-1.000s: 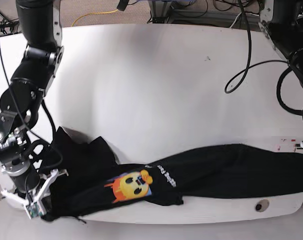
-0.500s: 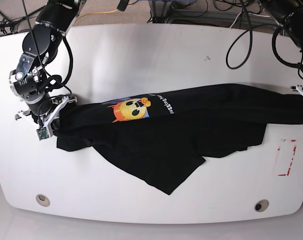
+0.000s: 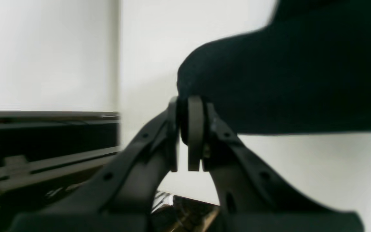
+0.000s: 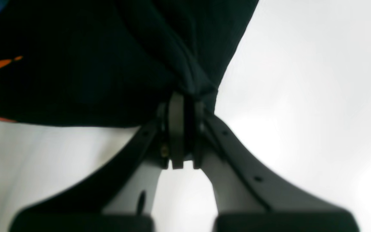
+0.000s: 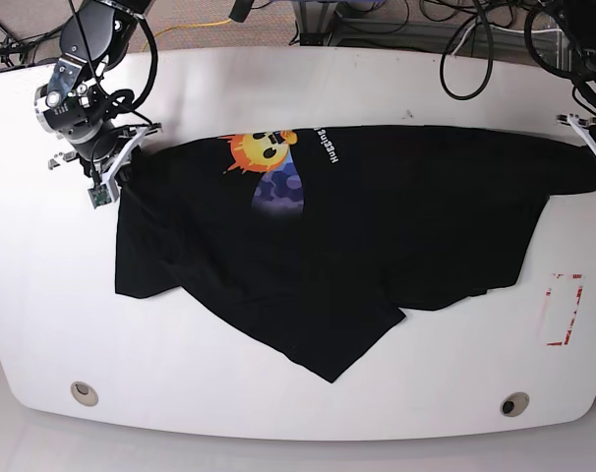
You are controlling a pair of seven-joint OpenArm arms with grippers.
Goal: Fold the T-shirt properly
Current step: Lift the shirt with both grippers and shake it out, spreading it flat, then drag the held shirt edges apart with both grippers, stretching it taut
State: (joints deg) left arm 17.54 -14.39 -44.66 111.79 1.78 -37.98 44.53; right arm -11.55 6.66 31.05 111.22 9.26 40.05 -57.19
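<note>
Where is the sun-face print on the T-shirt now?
In the base view, the sun-face print lies at the far edge of the T-shirt, left of centre, just above the blue-purple patch.

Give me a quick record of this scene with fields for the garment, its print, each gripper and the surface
garment: black T-shirt, stretched between both arms, partly spread on the table
print: orange sun face above a blue-purple patch, white lettering beside it
left gripper: shut on the T-shirt's edge
right gripper: shut on bunched T-shirt cloth
surface: white table
floor marking: red rectangle outline on the table near the left arm's side
</note>
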